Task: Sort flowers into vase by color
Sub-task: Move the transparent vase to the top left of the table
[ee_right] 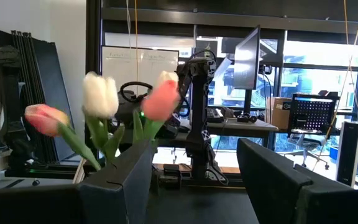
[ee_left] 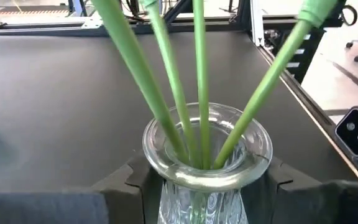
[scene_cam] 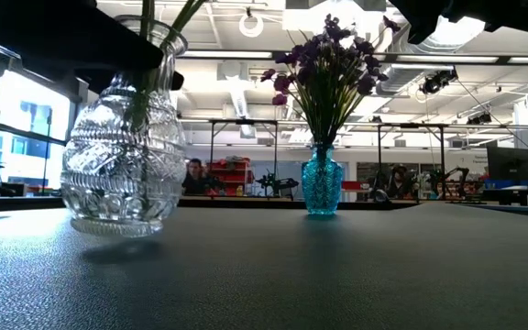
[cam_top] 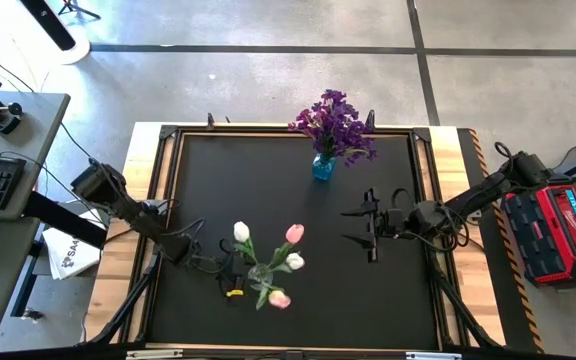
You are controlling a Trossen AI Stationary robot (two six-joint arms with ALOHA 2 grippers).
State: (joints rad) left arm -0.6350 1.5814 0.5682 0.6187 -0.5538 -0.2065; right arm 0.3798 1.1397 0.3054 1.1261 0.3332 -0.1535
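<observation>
Black mat (cam_top: 298, 230): left gripper (ee_left: 201, 183) clamping clear vase (ee_left: 207, 155) neck, visible wrist-side, high and low; tulips (cam_top: 268, 262) fanning upward; right gripper (cam_top: 371, 226) open, 3 o'clock.

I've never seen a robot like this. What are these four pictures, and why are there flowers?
It's a robot with two arms at a black table. One picture looks down from above, one looks across the table, and two come from cameras on the arms' wrists. A blue vase holds purple flowers. A clear glass vase holds pink and white tulips. The left gripper sits around the glass vase's neck. The right gripper waits open, holding nothing.
</observation>
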